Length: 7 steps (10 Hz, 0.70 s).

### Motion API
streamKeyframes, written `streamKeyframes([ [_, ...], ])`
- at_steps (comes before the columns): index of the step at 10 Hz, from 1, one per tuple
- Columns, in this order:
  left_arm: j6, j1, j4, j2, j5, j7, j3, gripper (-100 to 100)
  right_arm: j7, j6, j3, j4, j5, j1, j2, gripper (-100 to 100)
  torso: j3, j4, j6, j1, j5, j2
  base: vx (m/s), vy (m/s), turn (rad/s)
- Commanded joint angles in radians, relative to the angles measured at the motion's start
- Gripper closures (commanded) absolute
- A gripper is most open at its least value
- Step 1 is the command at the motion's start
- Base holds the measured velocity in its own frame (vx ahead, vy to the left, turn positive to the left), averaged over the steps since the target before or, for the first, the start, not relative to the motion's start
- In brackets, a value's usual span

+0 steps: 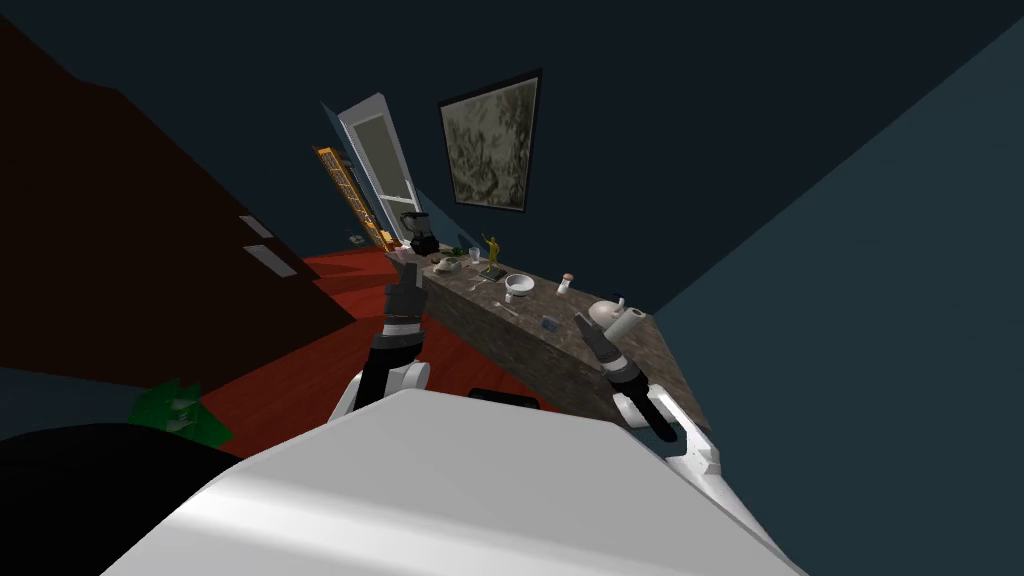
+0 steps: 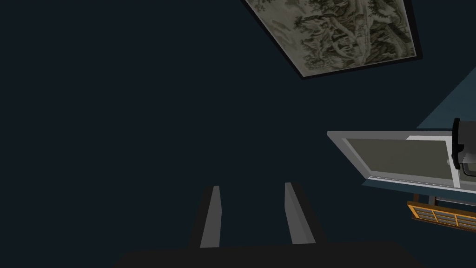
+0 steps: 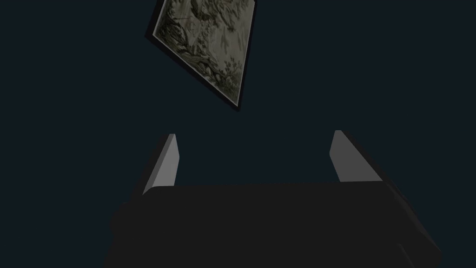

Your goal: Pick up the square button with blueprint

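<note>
The counter point(image 1: 672, 352), with a mottled stone top, runs slantwise from the middle of the head view down toward the lower right. Just right of centre on it lies a small bluish square thing point(image 1: 549, 323), which I take to be the button. It is too small for me to read any print on it. It sits close to the counter's near edge, with a white bowl point(image 1: 518, 285) up and to its left and a white pot point(image 1: 604, 314) to its right, and it touches neither.

The right gripper point(image 1: 582, 320) hangs just right of the button in the frame, in front of the pot. In its wrist view the fingers point(image 3: 163, 160) stand wide apart with nothing between them. The left gripper point(image 1: 403, 257) is raised left of centre, by the counter's far end and well apart from the button. Its fingers point(image 2: 211, 216) are also apart, by a narrower gap, and hold nothing.

The pick has not begun, and the right arm looks better placed for it. I expect the button to be light, stiff and very flat, so there is little height to pinch. The best hold is probably across two opposite straight edges, coming down from above with the blades almost on the stone. On a smooth top it could skid aside or tip out if one blade touches first, so the close should be centred and gentle.
</note>
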Motion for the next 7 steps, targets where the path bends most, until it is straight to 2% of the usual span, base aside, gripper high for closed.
streamKeyframes([
  [1, 0.0, 0.0, 0.0, 0.0, 0.0, 0.0, 0.0, 0, -0.003, -0.016, 0.008, 0.038, 0.026, -0.013, -0.05, -100, 0.0, 0.0, 0.0, 0.0, 0.0, 0.0, -0.011, -0.029, 0.108],
  [2, 0.0, 0.0, 0.0, 0.0, 0.0, 0.0, 0.0, 0, -0.003, -0.016, 0.008, 0.038, 0.026, -0.013, -0.064, -100, 0.0, 0.0, 0.0, 0.0, 0.0, 0.0, -0.008, -0.028, 0.046],
  [3, 0.0, 0.0, 0.0, 0.0, 0.0, 0.0, 0.0, 0, -0.005, -0.028, 0.016, 0.071, 0.049, -0.023, -0.101, -100, 0.0, 0.0, 0.0, 0.001, 0.0, 0.0, -0.009, -0.023, 0.089],
  [4, 0.0, 0.0, 0.0, 0.0, 0.0, 0.0, 0.0, 0, -0.005, -0.028, 0.016, 0.071, 0.049, -0.023, -0.115, -100, 0.0, 0.0, 0.0, 0.001, 0.0, 0.0, -0.01, -0.021, 0.061],
  [5, 0.0, 0.0, 0.0, 0.0, 0.0, 0.0, 0.0, 0, -0.007, -0.039, 0.026, 0.103, 0.071, -0.031, -0.153, -100, 0.0, 0.0, 0.0, 0.001, 0.0, 0.0, -0.015, -0.022, 0.099],
  [6, 0.0, 0.0, 0.0, 0.0, 0.0, 0.0, 0.0, 0, -0.007, -0.039, 0.026, 0.103, 0.071, -0.031, -0.168, -100, 0.0, 0.0, 0.0, 0.001, 0.0, 0.0, -0.011, -0.023, 0.067],
  [7, 0.0, 0.0, 0.0, 0.0, 0.0, 0.0, 0.0, 0, -0.009, -0.049, 0.035, 0.135, 0.092, -0.038, -0.208, -100, 0.0, 0.0, 0.0, 0.001, 0.0, 0.0, -0.01, -0.019, 0.153],
])
